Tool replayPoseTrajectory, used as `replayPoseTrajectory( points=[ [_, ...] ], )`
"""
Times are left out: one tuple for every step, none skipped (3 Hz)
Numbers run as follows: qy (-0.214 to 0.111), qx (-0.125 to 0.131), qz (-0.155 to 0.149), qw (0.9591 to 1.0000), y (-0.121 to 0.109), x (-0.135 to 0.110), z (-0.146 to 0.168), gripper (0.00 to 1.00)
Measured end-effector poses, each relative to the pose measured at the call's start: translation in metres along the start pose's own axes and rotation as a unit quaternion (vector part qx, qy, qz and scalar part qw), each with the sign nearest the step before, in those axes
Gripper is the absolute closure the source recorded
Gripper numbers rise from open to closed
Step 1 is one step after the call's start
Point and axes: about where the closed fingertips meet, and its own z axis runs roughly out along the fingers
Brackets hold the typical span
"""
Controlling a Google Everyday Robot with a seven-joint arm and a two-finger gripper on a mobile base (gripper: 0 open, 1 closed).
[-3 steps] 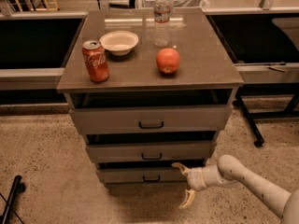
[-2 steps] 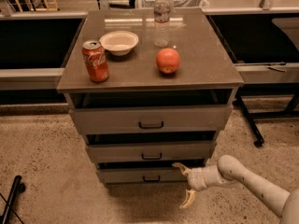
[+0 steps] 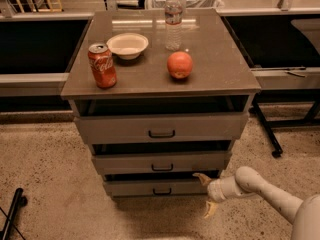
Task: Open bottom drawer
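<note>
A small shift since a second ago: jaws moved a little lower and further right, spread open and holding nothing, at the right end of the bottom drawer [image 3: 135, 188], upper fingertip [image 3: 202, 177] just beside its top right corner. Handle [image 3: 161, 191] untouched, so probably no real pull yet. Plenty of bare floor [image 3: 60, 184] in front for sliding out; middle drawer [image 3: 125, 163] close above, desk [image 3: 220, 59] edge higher up, black frame leg [image 3: 265, 131] near the arm [image 3: 265, 191].
</note>
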Motion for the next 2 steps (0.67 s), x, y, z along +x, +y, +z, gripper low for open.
replayPoseTrajectory(
  points=[
    [0.050,0.001,-0.015,0.9986,-0.010,0.053,0.005,0.00],
    [0.074,0.002,-0.007,0.9973,-0.014,0.095,0.018,0.00]
  ],
)
